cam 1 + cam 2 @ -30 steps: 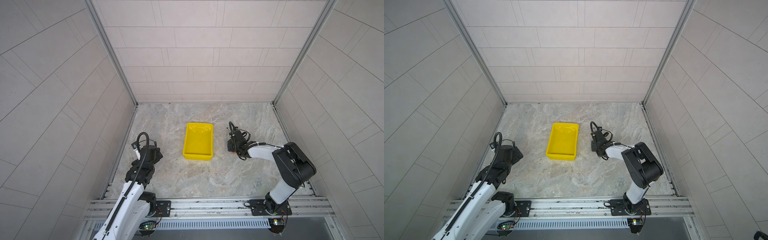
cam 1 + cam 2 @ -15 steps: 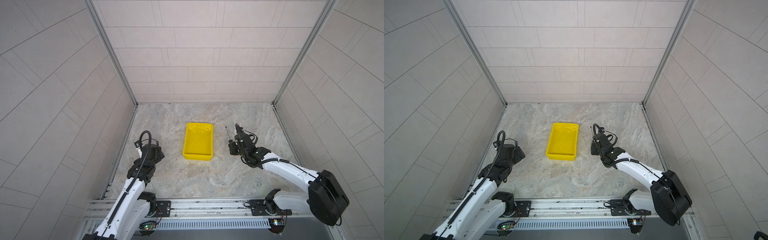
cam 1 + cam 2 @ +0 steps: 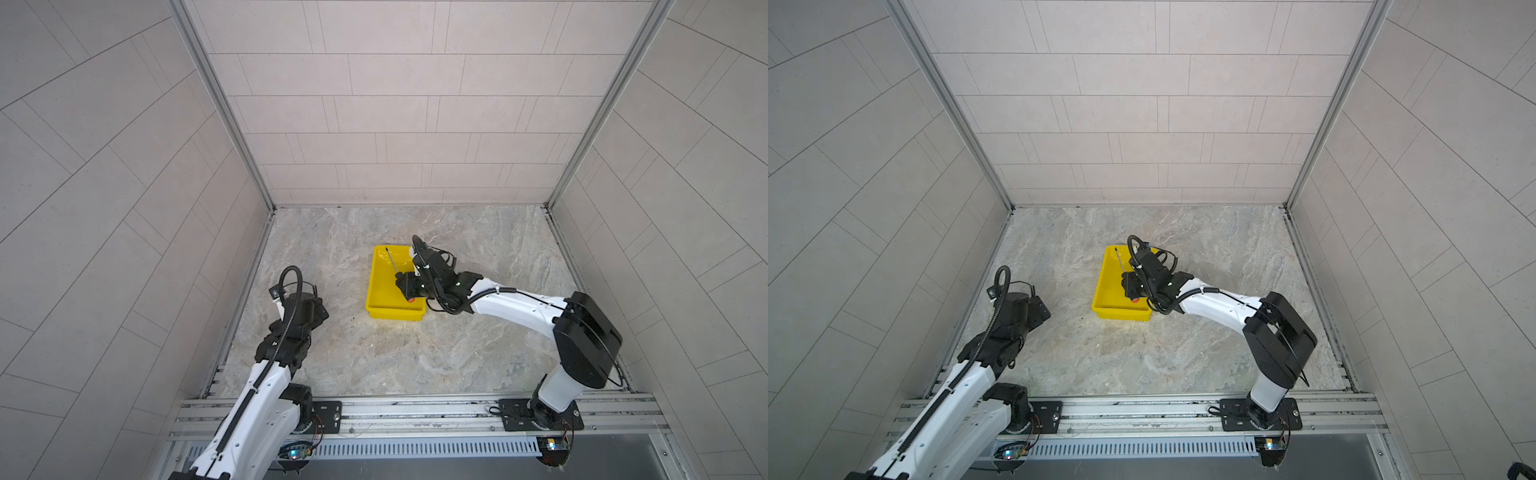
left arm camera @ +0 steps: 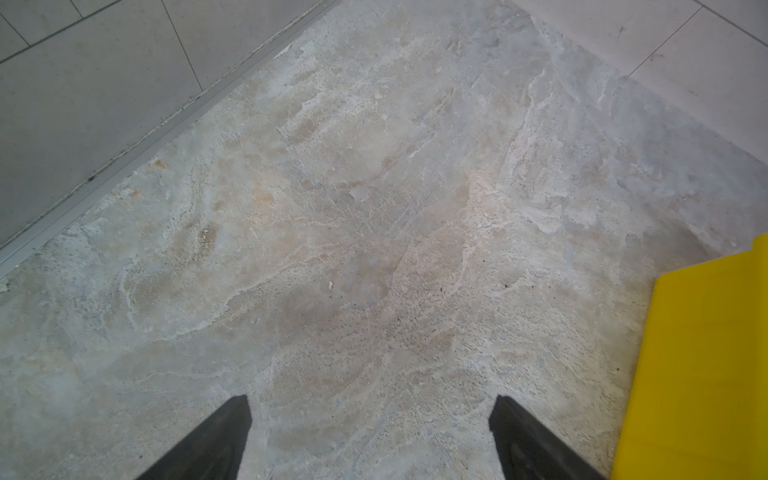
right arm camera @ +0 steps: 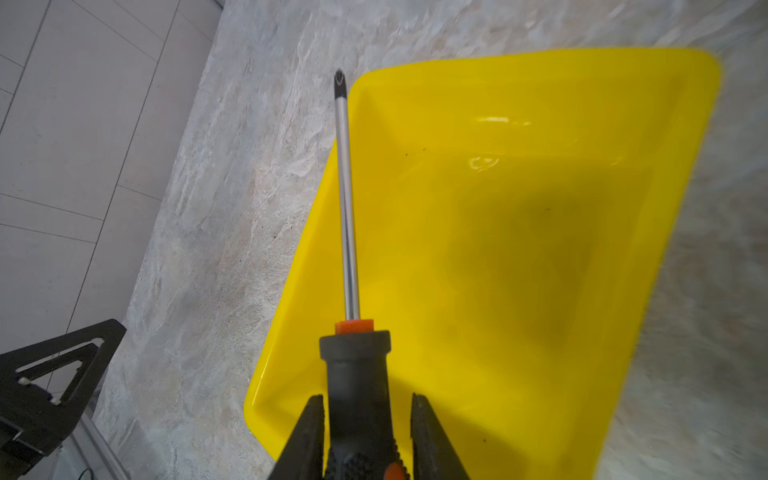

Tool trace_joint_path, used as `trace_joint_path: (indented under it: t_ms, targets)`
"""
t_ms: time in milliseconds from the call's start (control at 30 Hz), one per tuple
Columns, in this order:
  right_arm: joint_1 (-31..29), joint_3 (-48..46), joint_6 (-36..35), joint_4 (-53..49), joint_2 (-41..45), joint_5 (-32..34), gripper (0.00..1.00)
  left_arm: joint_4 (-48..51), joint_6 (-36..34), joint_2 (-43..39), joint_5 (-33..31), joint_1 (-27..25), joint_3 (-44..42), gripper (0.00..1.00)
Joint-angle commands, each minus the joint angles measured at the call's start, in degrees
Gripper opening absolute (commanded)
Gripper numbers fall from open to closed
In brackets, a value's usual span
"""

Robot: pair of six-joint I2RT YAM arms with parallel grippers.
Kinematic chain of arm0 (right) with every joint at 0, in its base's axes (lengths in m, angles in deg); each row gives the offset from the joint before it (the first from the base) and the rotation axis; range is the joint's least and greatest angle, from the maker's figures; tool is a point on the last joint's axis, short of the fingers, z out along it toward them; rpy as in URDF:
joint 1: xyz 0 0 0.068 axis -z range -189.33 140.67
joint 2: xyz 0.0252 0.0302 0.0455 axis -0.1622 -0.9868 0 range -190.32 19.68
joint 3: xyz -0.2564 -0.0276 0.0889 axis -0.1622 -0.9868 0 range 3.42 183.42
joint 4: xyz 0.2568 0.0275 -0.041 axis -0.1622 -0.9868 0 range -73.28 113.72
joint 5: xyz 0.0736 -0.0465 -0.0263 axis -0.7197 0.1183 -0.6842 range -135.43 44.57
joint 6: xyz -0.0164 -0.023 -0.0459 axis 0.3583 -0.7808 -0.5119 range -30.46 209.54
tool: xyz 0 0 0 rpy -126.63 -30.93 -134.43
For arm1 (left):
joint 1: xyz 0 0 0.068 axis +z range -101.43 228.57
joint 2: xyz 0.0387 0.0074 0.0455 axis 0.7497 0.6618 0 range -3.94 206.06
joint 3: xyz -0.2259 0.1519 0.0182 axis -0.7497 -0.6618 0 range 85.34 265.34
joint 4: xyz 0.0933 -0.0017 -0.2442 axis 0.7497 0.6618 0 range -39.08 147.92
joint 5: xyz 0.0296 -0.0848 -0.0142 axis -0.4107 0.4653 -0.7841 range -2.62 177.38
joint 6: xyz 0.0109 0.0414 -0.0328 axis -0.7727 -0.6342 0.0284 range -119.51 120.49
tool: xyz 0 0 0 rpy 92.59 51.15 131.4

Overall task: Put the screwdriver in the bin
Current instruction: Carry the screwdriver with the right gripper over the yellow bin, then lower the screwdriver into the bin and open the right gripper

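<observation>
Right claw: The right claw is pinching the screwdriver. Its two dark fingers press on both sides of the fat black handle. In both top views this claw is over the right half of the bin.

Screwdriver: It is in the right claw, held over the yellow bin. Its thin shiny stick points to the far side. The tip is close to the bin's far left corner. A bit of orange shows at the near end of the handle, in a top view. I cannot tell if the screwdriver touches the bin.

Bin: The bin sits in the middle of the surface. Its long sides run from near to far. The inside is shiny.

Left claw: The left claw is spread wide. It hangs over bare surface on the near left side. The bin is off to its right, and the claw is not touching it.
</observation>
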Motion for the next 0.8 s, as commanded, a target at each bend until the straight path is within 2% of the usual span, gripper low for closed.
trace_joint_path:
  t_ms: [0,267,400,767]
  targets:
    - [0.0,2.7,3.5,0.8,-2.6,-4.5,0.26,-1.1,-0.3,-1.4,0.2,0.2,-1.0,0.96]
    - [1.0,4.3,3.9,0.4,-5.7,-4.3,0.32,-2.1,-0.6,-2.3,0.6,0.1,-1.6,0.97]
    - [1.2,6.0,1.6,-3.0,-5.6,-3.4,0.37,-2.1,-0.7,-2.1,1.0,0.2,-1.5,0.97]
    - [1.5,5.0,-2.0,-6.6,-0.4,-0.5,0.40,-1.9,-0.6,-1.9,0.9,0.3,-1.5,0.97]
